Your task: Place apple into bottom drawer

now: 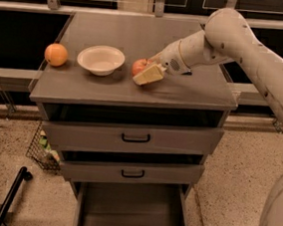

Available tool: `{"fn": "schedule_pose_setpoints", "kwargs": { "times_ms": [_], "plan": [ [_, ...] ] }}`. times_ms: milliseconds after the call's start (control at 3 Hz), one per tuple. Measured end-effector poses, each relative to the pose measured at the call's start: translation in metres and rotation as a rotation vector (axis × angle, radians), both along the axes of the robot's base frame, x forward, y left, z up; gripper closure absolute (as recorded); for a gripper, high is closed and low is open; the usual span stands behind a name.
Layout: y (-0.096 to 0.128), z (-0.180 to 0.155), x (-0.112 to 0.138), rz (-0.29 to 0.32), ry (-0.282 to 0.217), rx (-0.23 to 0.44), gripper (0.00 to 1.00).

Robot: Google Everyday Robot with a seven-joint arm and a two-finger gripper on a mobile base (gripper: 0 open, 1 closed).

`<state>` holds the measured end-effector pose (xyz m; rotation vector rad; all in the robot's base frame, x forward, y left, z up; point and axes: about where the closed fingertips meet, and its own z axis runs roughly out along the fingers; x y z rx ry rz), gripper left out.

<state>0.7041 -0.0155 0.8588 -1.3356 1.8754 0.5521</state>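
Note:
The apple is small, round and red, and sits on the grey cabinet top just right of a white bowl. My gripper reaches in from the right and is low over the cabinet top, right against the apple's front right side. Its cream-coloured fingers partly cover the apple. The bottom drawer is pulled open at the foot of the cabinet, a wide grey box with a dark, empty interior.
A white bowl stands left of the apple and an orange fruit sits near the top's left edge. Two shallower drawers with black handles sit above the bottom one, slightly ajar. A wire basket stands on the floor at left.

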Motion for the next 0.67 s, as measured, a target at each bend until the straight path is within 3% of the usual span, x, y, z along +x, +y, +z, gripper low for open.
{"fn": "schedule_pose_setpoints", "kwargs": {
  "times_ms": [333,667],
  "plan": [
    [0.000,0.000,0.000,0.000,0.000,0.000,1.00],
    [0.000,0.019,-0.014,0.013,-0.031,0.015,1.00]
  ]
}}
